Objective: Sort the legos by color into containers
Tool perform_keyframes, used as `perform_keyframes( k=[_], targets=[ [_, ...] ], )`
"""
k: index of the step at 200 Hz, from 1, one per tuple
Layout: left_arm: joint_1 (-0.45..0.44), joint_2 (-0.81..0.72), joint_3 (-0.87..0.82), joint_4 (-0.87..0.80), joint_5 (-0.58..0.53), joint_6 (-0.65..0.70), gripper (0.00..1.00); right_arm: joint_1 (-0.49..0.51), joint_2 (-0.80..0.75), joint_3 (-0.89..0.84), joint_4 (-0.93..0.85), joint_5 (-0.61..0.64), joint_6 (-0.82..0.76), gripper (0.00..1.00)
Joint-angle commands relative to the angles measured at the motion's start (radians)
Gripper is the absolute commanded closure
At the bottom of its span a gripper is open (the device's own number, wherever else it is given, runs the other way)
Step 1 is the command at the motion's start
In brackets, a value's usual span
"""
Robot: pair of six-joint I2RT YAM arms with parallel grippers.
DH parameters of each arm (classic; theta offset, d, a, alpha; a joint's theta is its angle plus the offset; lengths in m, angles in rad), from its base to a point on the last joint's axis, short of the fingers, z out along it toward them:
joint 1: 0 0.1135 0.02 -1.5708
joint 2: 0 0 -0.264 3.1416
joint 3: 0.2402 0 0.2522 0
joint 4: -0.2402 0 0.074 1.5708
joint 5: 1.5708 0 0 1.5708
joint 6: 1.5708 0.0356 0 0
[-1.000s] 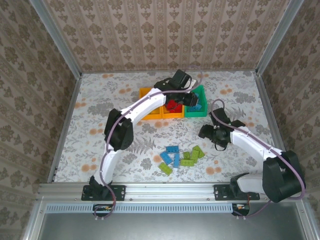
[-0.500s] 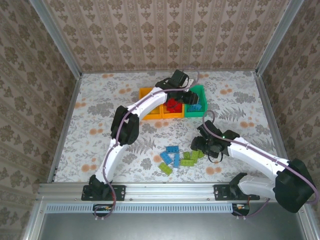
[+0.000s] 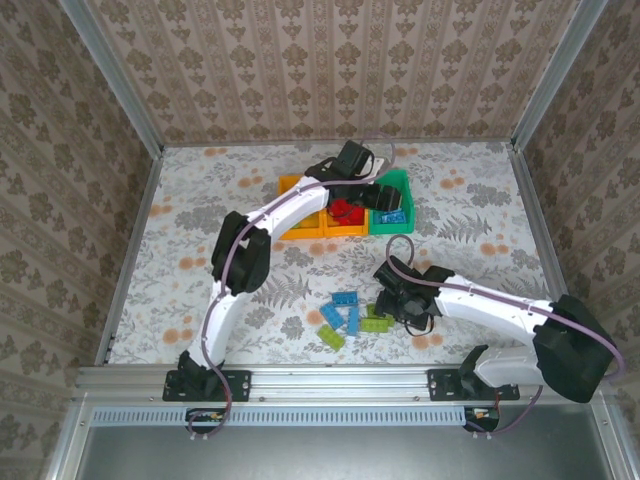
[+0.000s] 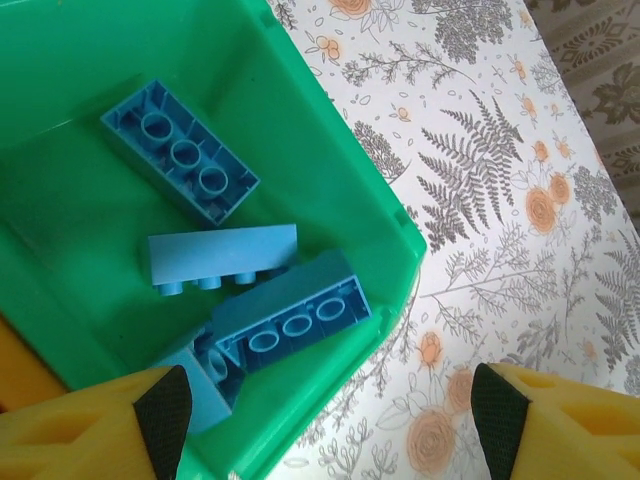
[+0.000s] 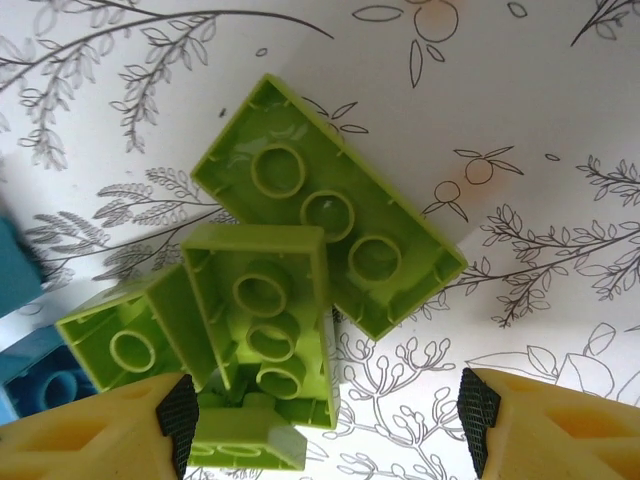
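My left gripper hangs open over the green container, nothing between its fingers. In the left wrist view several blue legos lie inside the green container, whose near corner sits between the open left gripper. My right gripper is low over the loose pile of lime green legos and blue legos. In the right wrist view the right gripper stands open around upturned lime green legos, one close to its left fingertip. Red legos fill the middle orange container.
A second orange container stands left of the one with red legos, partly under the left arm. Another lime green brick lies at the near left of the pile. Metal frame rails and papered walls bound the table.
The left gripper has opened over the green container. The right arm has swung left and forward from the table's right side down onto the lime green legos.
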Motion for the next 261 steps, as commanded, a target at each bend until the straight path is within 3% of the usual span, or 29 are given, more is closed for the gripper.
perform_keyframes(
  k=[1,53,112,149,195,261],
  targets=[
    [0.001,-0.105,-0.06,0.024,-0.008,0.026,0.23,0.006,0.028,0.022,0.012,0.04,0.046,0.3],
    [0.022,-0.198,-0.247,0.102,-0.006,-0.001,0.23,0.007,0.079,0.038,0.048,0.031,0.041,0.33],
    [0.032,-0.233,-0.324,0.119,-0.007,-0.01,0.23,0.007,0.187,0.069,0.091,0.019,0.031,0.34],
    [0.041,-0.247,-0.356,0.134,-0.005,-0.024,0.23,0.003,0.216,0.095,0.055,0.049,0.003,0.42],
    [0.053,-0.274,-0.393,0.139,-0.016,-0.034,0.23,0.006,0.217,0.139,0.013,0.065,-0.028,0.62],
    [0.12,-0.345,-0.492,0.162,-0.034,-0.092,0.23,-0.014,0.167,0.22,-0.06,0.112,-0.102,0.64]
  ],
)
